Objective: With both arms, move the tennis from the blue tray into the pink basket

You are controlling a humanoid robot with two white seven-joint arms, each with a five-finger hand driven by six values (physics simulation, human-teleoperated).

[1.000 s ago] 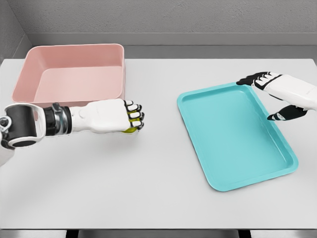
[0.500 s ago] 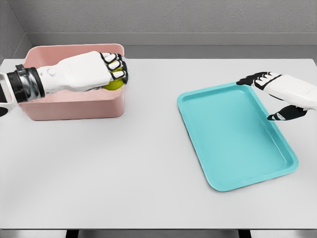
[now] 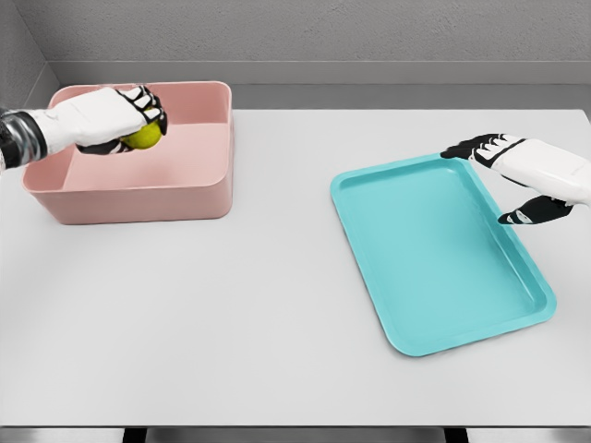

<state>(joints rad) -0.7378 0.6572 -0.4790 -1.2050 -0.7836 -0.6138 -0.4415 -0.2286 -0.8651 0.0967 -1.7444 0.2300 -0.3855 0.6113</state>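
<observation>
Fingers of my left hand (image 3: 111,118) curl around the tennis ball (image 3: 145,136) over the pink basket (image 3: 138,198), upper left; my right hand (image 3: 526,175) hangs spread beside the blue tray (image 3: 434,268).

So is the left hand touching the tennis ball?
Touching. The head view shows the left hand curled around the tennis ball above the pink basket.

The white table (image 3: 277,305) carries a pink basket (image 3: 138,196) at its far-left corner and a blue tray (image 3: 439,254) toward its right edge.
</observation>
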